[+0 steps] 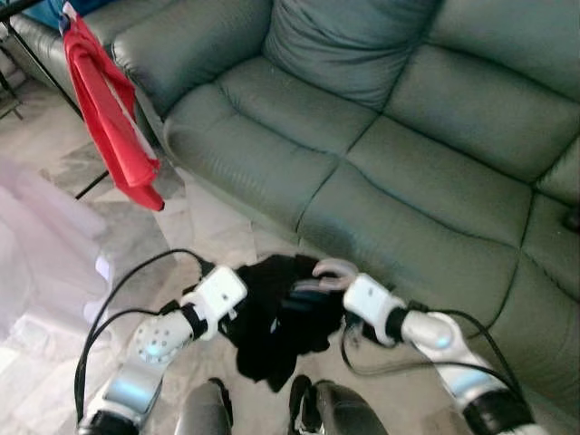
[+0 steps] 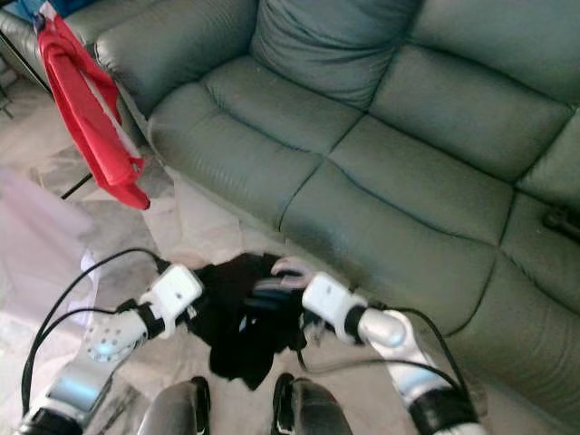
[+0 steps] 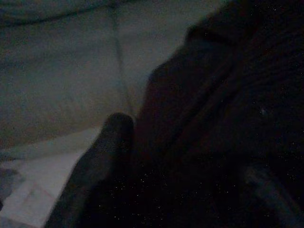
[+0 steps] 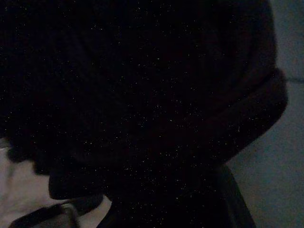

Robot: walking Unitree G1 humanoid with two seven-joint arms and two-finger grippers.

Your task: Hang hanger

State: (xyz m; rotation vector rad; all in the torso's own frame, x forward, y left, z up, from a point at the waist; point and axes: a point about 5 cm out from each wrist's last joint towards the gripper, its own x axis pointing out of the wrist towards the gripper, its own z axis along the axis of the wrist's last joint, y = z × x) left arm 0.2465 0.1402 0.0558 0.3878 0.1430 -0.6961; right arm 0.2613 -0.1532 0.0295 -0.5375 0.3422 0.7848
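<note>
From the head camera, both arms reach in toward one bundle held low in front of the sofa [image 1: 408,154]: a black garment [image 1: 272,331], bunched up and hanging over the pale tiled floor [image 1: 54,353]. Poking out of the top of the cloth is a pale curved piece, the hanger [image 1: 333,268], right beside the right wrist. The left gripper [image 1: 237,313] goes into the cloth from the left, the right gripper [image 1: 313,299] from the right, and both sets of black fingers are swallowed by the fabric (so whether either one is spread or pinched, I cannot tell from up here).

Over to the wrist cameras, and it gets dark. The left wrist view gives one black finger [image 3: 102,156] lying along the edge of the dark cloth [image 3: 223,118], with the grey sofa front [image 3: 57,71] behind it; the second finger is lost in shadow, so the grip stays unclear. The right wrist view is nearly all black garment [image 4: 142,95], a thick rolled fold of it, with a sliver of grey sofa [image 4: 285,156] at one side and a bit of light floor at a corner; no fingers can be made out there.

What the wrist cameras miss, the head views catch: a red garment [image 1: 109,118] hanging from a dark rack [image 1: 41,63] off to the left of the sofa's arm, well apart from the black bundle, and a plump cushion [image 1: 349,41] on the sofa's back.
</note>
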